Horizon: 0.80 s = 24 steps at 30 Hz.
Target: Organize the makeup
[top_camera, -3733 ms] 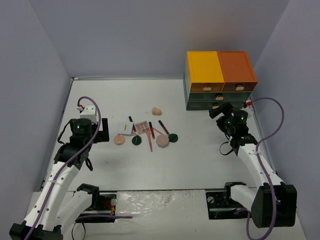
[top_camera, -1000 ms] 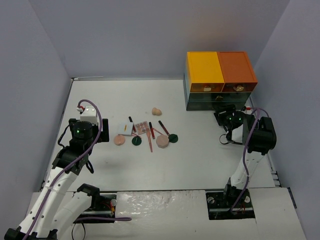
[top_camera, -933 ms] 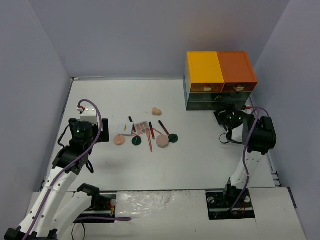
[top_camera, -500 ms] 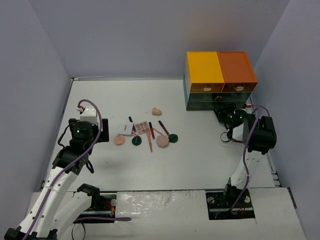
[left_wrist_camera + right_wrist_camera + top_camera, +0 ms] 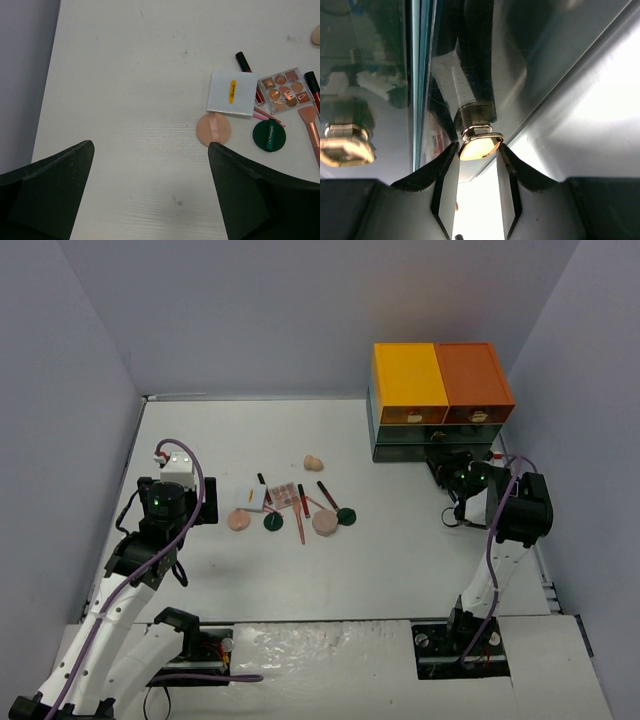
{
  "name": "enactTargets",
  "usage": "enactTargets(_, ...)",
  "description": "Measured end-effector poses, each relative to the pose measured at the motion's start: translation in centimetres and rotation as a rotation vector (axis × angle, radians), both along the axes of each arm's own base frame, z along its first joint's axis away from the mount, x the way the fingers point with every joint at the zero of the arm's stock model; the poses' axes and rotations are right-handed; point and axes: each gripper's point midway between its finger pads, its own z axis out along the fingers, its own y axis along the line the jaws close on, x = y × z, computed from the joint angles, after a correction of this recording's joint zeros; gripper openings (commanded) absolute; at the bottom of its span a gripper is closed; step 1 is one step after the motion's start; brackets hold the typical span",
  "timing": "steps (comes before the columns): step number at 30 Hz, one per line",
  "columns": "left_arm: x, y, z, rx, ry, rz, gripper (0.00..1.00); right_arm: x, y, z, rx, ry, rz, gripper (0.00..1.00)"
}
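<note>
The makeup lies in a cluster mid-table: a white-lidded palette [image 5: 249, 498] [image 5: 231, 92], a round peach compact [image 5: 238, 521] [image 5: 214, 129], a dark green disc [image 5: 273, 522] [image 5: 269, 135], dark red sticks [image 5: 302, 500], a second compact [image 5: 325, 523] and a beige sponge [image 5: 313, 462]. My left gripper [image 5: 205, 508] [image 5: 150, 145] hangs open over bare table left of the cluster. My right gripper [image 5: 447, 457] [image 5: 478, 156] is at the front of the drawer unit [image 5: 440, 400], its fingertips pinching a gold drawer knob [image 5: 480, 145] from both sides.
The drawer unit, with its yellow and orange top, stands at the back right against the wall. A second gold knob [image 5: 342, 145] shows to the left in the right wrist view. Grey walls enclose the table on the left, back and right.
The right gripper's jaws have narrowed onto the gold knob, and the gripper has edged closer to the drawer front. The left arm and the makeup have not moved.
</note>
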Motion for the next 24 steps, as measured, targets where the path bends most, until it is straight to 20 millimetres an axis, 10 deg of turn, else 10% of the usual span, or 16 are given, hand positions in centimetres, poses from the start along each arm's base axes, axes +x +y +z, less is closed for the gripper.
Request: enactTargets(24, -0.1, 0.0, 0.2, -0.003, -0.009, 0.000, 0.97, -11.0, 0.4, -0.4, 0.013, 0.082, -0.016, 0.14)
